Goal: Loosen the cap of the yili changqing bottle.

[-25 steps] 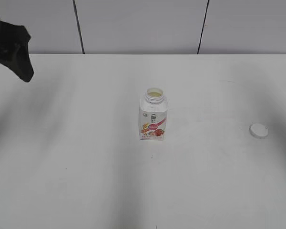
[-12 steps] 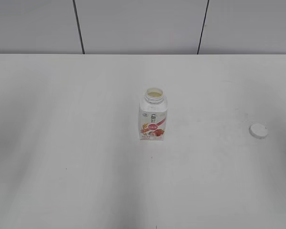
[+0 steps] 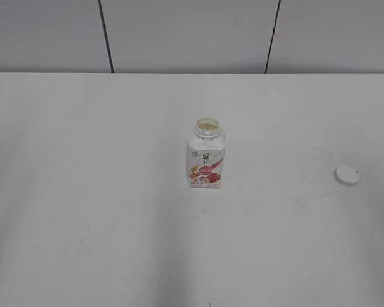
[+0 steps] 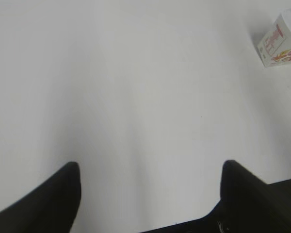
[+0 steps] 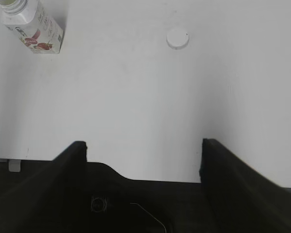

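Both hands open and empty, well back: yili changqing bottle [image 3: 205, 156] upright, mouth bare, cap [image 3: 347, 174] flat on bench [image 3: 102, 224], nearer right hand [image 5: 143, 150] than left hand [image 4: 150, 172].

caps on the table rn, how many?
1. The cap lies flat on the table, off the bottle and well to its right in the exterior view. The bottle's neck is open.

Left gripper [image 4: 150, 194]: jaws spread wide apart, nothing between them, hanging above the bench.
Right gripper [image 5: 143, 167]: jaws spread wide apart, nothing between them, hanging above the bench.
Arms: neither shows in the exterior view; only the dark jaw tips appear in each wrist view.
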